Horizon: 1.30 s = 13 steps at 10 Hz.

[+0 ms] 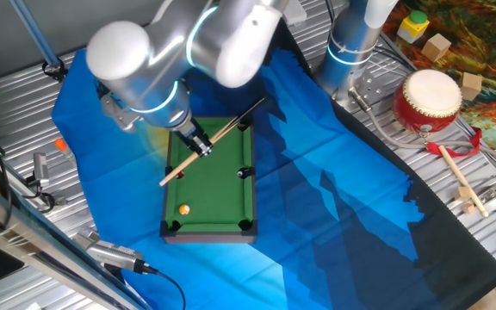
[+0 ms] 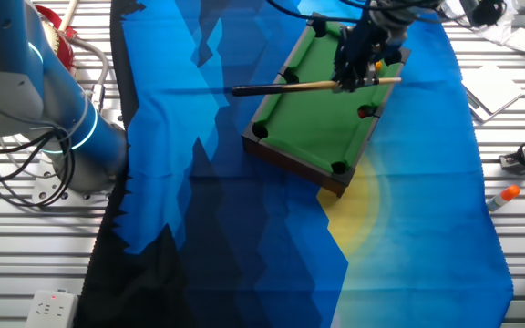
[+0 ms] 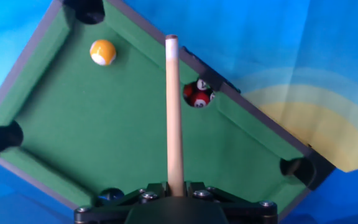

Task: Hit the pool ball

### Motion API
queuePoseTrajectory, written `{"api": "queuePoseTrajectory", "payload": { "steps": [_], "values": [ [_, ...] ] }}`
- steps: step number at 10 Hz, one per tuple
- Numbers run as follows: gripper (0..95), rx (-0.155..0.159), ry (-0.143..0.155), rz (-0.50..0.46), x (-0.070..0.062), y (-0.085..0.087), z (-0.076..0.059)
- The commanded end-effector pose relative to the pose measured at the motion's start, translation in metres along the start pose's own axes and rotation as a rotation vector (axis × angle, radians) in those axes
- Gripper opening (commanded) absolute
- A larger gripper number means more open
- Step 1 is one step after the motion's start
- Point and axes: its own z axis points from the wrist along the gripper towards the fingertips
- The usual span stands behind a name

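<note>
Gripper [image 1: 200,145] clamped on wooden cue [image 1: 231,133] above miniature green pool table [image 1: 222,205], orange pool ball [image 1: 184,209] near its near-left corner pocket, red ball [image 3: 198,94] sitting in a side pocket, red drum [image 1: 428,100] far right.

Miniature pool table [image 1: 216,194] sits on cloth [image 1: 334,232] spread over slatted table [image 1: 24,103]. Pool ball [image 1: 184,209] lies on felt near corner pocket at table's near end in one fixed view. Cue stick [image 1: 209,144] lies diagonally above table, clamped in gripper [image 1: 200,146], both ends overhanging rails. In hand view, second ball [image 3: 197,94] rests in side pocket, right of cue tip. Drum [image 1: 428,101] stands off cloth, far right, drumstick [image 1: 460,181] before it.
</note>
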Motion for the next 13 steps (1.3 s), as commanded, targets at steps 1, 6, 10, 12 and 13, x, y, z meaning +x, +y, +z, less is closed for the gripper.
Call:
{"api": "queuePoseTrajectory", "payload": {
  "steps": [1, 6, 10, 12, 13],
  "values": [
    [0.0, -0.007, -0.007, 0.009, -0.0002, 0.0019, 0.0007],
    [0.0, 0.003, -0.004, 0.032, -0.0002, 0.0019, 0.0007],
    [0.0, -0.003, -0.012, 0.052, -0.0002, 0.0019, 0.0007],
    [0.0, -0.005, -0.005, 0.013, -0.0002, 0.0019, 0.0007],
    [0.0, -0.005, -0.006, -0.002, -0.0002, 0.0019, 0.0007]
  ]
}}
